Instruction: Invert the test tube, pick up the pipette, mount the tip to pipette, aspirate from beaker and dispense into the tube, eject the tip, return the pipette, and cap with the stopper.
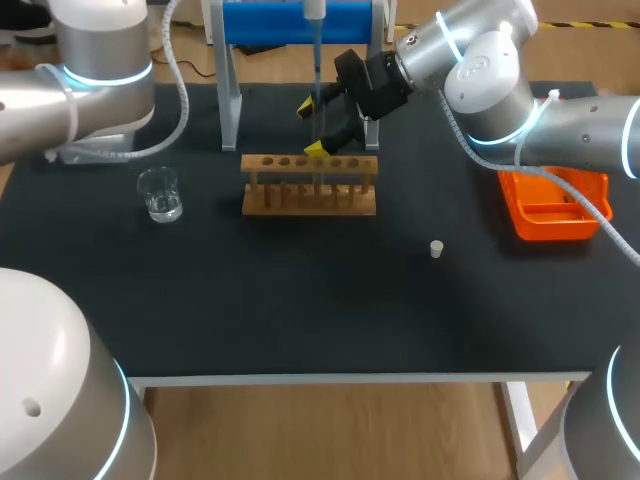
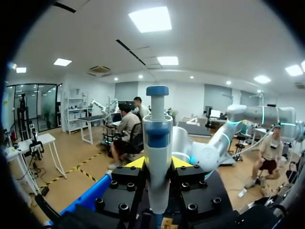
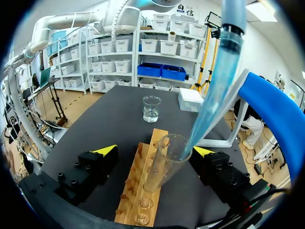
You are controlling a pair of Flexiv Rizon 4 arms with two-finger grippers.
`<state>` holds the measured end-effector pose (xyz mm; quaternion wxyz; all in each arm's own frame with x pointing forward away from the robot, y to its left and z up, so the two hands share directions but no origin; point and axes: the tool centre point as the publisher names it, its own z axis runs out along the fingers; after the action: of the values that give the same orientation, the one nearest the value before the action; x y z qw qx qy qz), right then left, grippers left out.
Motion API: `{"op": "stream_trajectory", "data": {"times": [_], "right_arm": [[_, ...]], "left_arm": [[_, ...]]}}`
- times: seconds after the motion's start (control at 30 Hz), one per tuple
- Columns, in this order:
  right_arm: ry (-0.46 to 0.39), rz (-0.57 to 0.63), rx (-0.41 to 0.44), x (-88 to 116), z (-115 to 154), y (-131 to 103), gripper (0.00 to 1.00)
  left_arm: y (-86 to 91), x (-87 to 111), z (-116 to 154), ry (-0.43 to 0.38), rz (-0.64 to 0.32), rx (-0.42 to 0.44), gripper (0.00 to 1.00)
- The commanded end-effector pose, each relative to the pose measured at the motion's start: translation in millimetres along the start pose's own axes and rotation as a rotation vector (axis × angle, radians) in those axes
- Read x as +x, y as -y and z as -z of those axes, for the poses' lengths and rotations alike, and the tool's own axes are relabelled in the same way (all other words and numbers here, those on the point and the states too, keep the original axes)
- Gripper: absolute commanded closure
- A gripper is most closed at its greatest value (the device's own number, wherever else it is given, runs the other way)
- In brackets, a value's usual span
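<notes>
Between the right gripper's (image 3: 155,151) wide-spread yellow tips stands the clear glass test tube (image 3: 164,164). It leans in the pale wooden rack (image 3: 138,195) under the fingers, and neither finger seems to touch it. From above, the translucent blue pipette tip (image 3: 214,95) pokes into its mouth, right against the rim and off-centre.

That's the worry, I'd say. With nothing steadying the tube, any sideways drift of the tip could lever it further over, or send liquid down the outside of the glass. A hard scrape might even loosen the tip from its seat.

Over at the left gripper (image 2: 158,163), both yellow tips are pressed onto the barrel of the white-and-blue pipette (image 2: 157,133), which stands upright between them. A slip there would shift the tip too.

Ahead of the right gripper, past the rack's far end, sits the small glass beaker (image 3: 151,109). The little white stopper (image 1: 436,249) lies well apart from both grippers.

Hard to make out:
- The left gripper doesn't show from overhead.
- The tube's foot is lost in the rack.
- I can't tell whether there is liquid in the tip or in the tube.
</notes>
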<state>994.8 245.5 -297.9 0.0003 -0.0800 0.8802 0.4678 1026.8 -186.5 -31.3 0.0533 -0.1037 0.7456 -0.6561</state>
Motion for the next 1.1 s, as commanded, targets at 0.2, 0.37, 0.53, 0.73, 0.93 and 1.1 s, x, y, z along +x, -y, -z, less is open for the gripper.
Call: {"op": "stream_trajectory", "data": {"times": [0.2, 0.37, 0.53, 0.73, 0.93, 1.1], "right_arm": [[-0.001, 0.0, 0.002, 0.2, 1.0, -0.3, 0.0], [-0.001, 0.0, 0.002, 0.2, 1.0, -0.3, 0.0], [-0.001, 0.0, 0.002, 0.2, 1.0, -0.3, 0.0], [-0.001, 0.0, 0.002, 0.2, 1.0, -0.3, 0.0], [-0.001, 0.0, 0.002, 0.2, 1.0, -0.3, 0.0], [-0.001, 0.0, 0.002, 0.2, 1.0, -0.3, 0.0]], "left_arm": [[-0.2, 6.3, -4.0, -0.009, 0.007, -0.002, 1.0], [-0.9, 13.6, -3.7, -0.007, 0.012, -0.002, 1.0], [-2.1, 21.0, -2.5, 0.002, 0.02, -0.005, 1.0], [-3.1, 28.2, -0.1, 0.014, 0.028, -0.013, 1.0], [-3.9, 33.3, 2.8, 0.026, 0.033, -0.02, 1.0], [-4.5, 36.4, 6.2, 0.041, 0.034, -0.026, 1.0]]}}
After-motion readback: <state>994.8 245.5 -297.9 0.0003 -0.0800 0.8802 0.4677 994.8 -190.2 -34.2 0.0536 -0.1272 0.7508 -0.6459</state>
